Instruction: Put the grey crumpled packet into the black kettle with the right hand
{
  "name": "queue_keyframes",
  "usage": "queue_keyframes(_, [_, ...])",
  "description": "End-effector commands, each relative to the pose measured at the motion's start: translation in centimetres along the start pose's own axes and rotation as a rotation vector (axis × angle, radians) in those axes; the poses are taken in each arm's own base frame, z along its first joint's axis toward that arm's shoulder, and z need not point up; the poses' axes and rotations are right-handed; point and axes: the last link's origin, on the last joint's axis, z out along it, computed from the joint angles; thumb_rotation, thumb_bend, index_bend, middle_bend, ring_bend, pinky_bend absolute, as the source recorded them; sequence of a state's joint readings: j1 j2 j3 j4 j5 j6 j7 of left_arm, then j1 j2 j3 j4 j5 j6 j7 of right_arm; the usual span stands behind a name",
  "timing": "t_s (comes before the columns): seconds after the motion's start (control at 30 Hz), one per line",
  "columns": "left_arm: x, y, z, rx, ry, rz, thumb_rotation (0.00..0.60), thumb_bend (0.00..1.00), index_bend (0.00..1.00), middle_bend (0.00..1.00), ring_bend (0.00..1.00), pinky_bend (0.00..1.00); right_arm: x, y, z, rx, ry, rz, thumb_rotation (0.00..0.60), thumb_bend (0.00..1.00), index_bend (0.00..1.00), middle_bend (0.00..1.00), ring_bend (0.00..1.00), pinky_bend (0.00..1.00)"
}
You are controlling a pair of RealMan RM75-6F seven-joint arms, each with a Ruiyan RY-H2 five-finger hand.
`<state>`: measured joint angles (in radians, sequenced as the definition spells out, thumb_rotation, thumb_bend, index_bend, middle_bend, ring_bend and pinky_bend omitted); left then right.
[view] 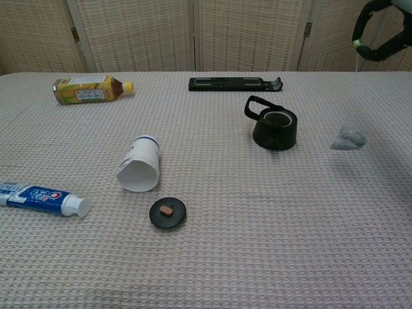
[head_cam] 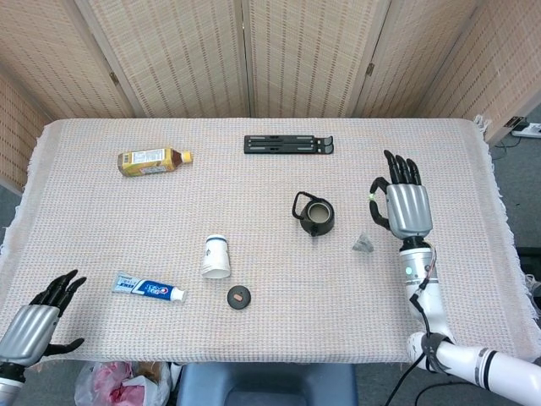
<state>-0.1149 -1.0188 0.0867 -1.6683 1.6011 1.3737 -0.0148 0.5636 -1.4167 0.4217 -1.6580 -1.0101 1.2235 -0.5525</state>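
The grey crumpled packet (head_cam: 363, 244) hangs by its string above the tablecloth right of the black kettle (head_cam: 314, 214) and nearer the front edge; in the chest view the packet (view: 348, 138) looks blurred. The kettle (view: 273, 129) stands upright with no lid, handle to its left. My right hand (head_cam: 401, 203) is raised above the table, right of the kettle and beyond the packet, thumb and forefinger pinching the packet's string. Only its curled fingertips (view: 380, 32) show at the chest view's top right. My left hand (head_cam: 34, 326) hangs open off the table's front left corner.
The kettle's lid (head_cam: 239, 297) lies near the front, with a white cup (head_cam: 216, 255) on its side and a toothpaste tube (head_cam: 150, 289) to its left. A tea bottle (head_cam: 154, 160) lies at the back left, a black stand (head_cam: 289, 145) at the back centre.
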Motion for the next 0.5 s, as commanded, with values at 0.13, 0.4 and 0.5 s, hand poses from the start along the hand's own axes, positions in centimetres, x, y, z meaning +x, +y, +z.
queue_keyframes(0.13, [0.8,-0.7,-0.1,0.017,0.028,-0.025,0.6,0.07,0.0,0.0,0.03,0.26,0.7,-1.7,1.0,0.017,-0.006,0.031,0.6,0.38,0.53,0.03,0.0,0.0])
queue_keyframes(0.4, [1.2,-1.3,0.4,0.028,0.034,-0.04,0.6,0.07,0.0,0.0,0.03,0.26,0.6,-3.7,2.2,0.043,-0.014,0.054,0.6,0.39,0.53,0.03,0.0,0.0])
queue_keyframes(0.5, [1.3,-1.5,0.4,0.03,0.036,-0.041,0.6,0.07,0.0,0.0,0.03,0.26,0.7,-4.4,2.7,0.049,-0.009,0.062,0.6,0.39,0.53,0.03,0.0,0.0])
